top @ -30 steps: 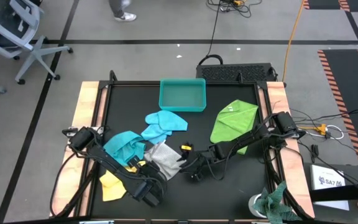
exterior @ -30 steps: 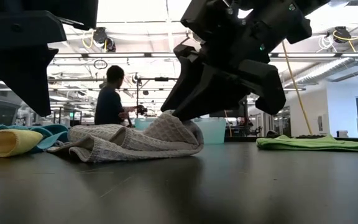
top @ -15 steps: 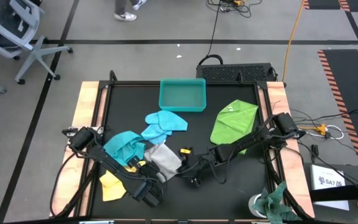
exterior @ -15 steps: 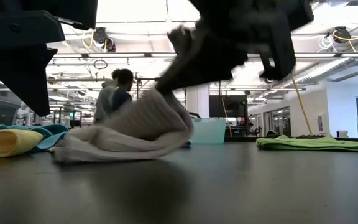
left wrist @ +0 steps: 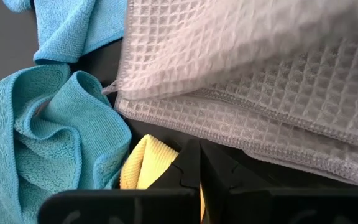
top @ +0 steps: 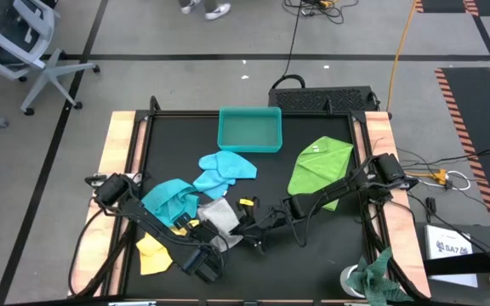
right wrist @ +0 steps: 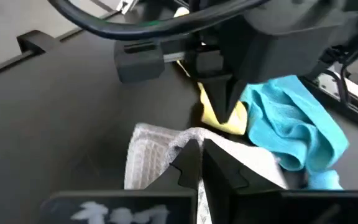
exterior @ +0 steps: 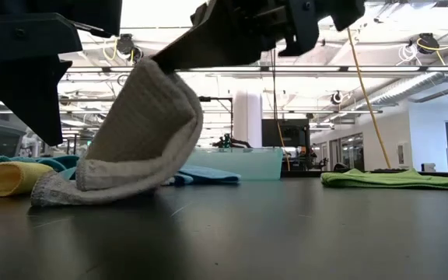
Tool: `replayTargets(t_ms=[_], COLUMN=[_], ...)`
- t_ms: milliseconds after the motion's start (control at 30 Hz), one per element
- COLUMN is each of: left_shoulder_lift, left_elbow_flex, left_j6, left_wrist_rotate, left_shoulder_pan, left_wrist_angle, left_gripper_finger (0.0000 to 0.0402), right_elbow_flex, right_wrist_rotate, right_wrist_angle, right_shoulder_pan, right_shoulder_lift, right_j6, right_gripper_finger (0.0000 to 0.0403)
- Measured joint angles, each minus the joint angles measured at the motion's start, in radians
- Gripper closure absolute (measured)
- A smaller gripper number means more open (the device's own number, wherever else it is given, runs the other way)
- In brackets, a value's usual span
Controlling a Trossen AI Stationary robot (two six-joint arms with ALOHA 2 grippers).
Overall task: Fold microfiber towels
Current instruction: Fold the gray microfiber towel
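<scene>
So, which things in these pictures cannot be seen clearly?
- Yellow towel: high view, mostly covered by the left arm.
- Grey towel: low view, its far side is hidden; the right tool is shut on its edge.
- Green towel: low view, cut off by the picture's edge.

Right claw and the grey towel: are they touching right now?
Touching. The low view shows the right claw shut on a corner of the grey towel, lifting that side while the rest lies on the table.

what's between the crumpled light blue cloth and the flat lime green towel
Bare black tabletop only, seen in the high view: light blue cloth, then empty mat, then lime green towel.
</scene>
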Motion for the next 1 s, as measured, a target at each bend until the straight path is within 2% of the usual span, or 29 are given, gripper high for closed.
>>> replayTargets(t_ms=[333,567,767,1000], left_shoulder_lift=[-0.007,-0.091,-0.166,-0.175], left_elbow_flex=[0.000,0.001,0.001,0.001], left_j6=[-0.021,-0.048,-0.106,-0.120], left_wrist_rotate=[0.003,-0.008,-0.027,-0.026], left_shoulder_pan=[0.000,-0.007,-0.020,-0.026], left_wrist_angle=[-0.025,-0.084,-0.181,-0.188], left_gripper_finger=[0.0401,0.0401,0.0401,0.0401], right_elbow_flex=[0.090,0.172,0.185,0.185], right_wrist_rotate=[-0.078,-0.133,-0.185,-0.179], right_wrist_angle=[0.046,0.047,0.055,0.132], right_shoulder_pan=[0.001,-0.019,-0.019,-0.025], right_shoulder_lift=[0.123,0.202,0.252,0.263], right_j6=[0.030,0.028,0.071,0.095], right_gripper_finger=[0.0402,0.0402,0.0401,0.0359])
